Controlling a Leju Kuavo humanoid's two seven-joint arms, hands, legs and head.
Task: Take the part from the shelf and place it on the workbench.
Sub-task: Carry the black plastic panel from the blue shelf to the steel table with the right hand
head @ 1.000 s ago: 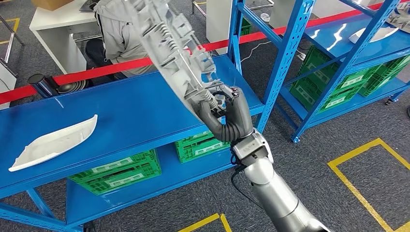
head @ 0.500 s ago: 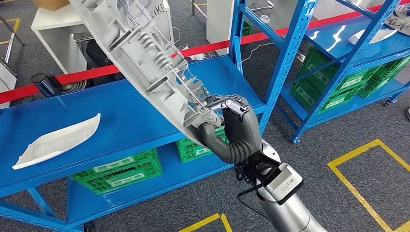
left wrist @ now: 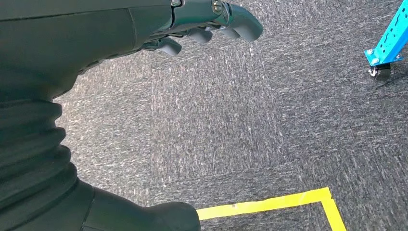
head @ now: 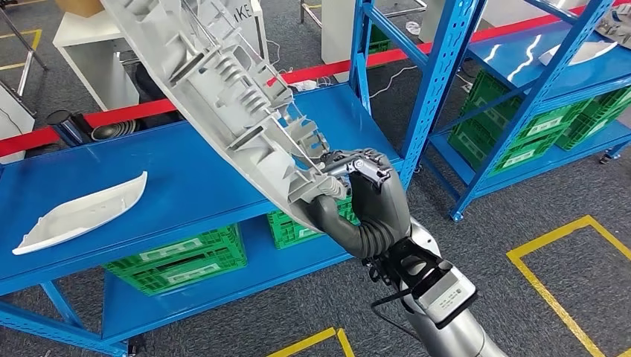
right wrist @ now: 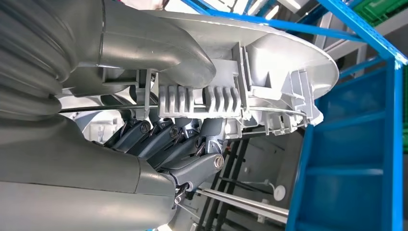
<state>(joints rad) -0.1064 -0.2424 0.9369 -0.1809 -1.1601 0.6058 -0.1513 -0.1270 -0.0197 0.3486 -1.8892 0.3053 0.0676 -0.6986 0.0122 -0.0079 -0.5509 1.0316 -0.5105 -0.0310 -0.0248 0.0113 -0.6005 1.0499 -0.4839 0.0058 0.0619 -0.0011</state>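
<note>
Part (head: 216,97) in right hand (head: 368,201), above workbench (head: 186,186)

Long grey ribbed part (head: 216,89) is tilting steeply above the blue tabletop (head: 186,186), right hand (head: 364,201) gripping its lower end.

Two grey ribbed parts (head: 216,89), (head: 78,214); two blue racks (head: 178,186), (head: 536,67); several green crates (head: 178,260).

white cabinet (head: 249,22) lettered "IKE", partly hidden
</note>
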